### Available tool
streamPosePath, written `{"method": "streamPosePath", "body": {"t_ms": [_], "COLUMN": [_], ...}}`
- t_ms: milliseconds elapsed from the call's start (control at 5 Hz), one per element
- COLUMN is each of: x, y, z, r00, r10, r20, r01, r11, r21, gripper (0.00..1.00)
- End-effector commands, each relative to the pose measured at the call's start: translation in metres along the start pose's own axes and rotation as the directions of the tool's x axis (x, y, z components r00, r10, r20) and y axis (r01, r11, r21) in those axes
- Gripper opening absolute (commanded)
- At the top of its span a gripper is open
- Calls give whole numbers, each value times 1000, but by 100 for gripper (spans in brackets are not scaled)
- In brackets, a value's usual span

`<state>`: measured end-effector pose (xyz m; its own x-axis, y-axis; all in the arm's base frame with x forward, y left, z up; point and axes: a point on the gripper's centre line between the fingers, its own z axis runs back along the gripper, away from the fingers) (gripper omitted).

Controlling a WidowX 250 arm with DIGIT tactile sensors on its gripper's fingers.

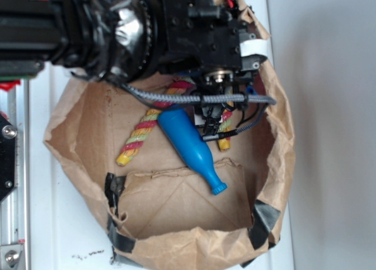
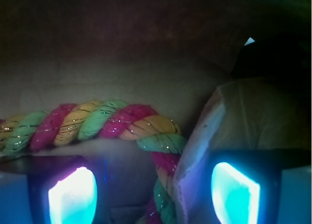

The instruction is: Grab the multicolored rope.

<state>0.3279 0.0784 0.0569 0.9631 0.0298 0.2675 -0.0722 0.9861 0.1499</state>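
Inside the brown paper bag (image 1: 76,135) at frame center, the multicolored rope (image 1: 141,135) and blue bottle (image 1: 188,143) are lying together; the gripper (image 1: 216,118) is hanging spread above the rope's bend.

no text, label, brand, number or sign showing legibly anywhere, nothing readable appearing in the exterior or wrist views

Exterior view bright and evenly lit; wrist view dim with strong colour cast.

Exterior: white surround nearly overexposed, glare on the arm's black tape (image 1: 126,32), soft shadow under the blue bottle (image 1: 191,146), overall mild blur. Wrist: far wall dark, fingers (image 2: 73,197) glowing cyan and blown out, multicolored rope (image 2: 97,124) acceptably sharp, near edges soft.
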Motion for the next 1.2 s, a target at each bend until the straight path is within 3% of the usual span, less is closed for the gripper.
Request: {"method": "streamPosePath", "body": {"t_ms": [0,400,600,800,1000], "x": [11,11,9,8,7], "y": [-1,-15,-13,-13,-13], "z": [15,-27,-20,-18,-16], "r00": [999,994,994,992,992], "r10": [-9,-56,-70,-60,-67], "r20": [50,89,83,111,110], "r01": [9,46,65,56,64], "r11": [1000,993,996,997,998], "r21": [8,110,65,47,30], "gripper": [100,100,27,0,0]}}
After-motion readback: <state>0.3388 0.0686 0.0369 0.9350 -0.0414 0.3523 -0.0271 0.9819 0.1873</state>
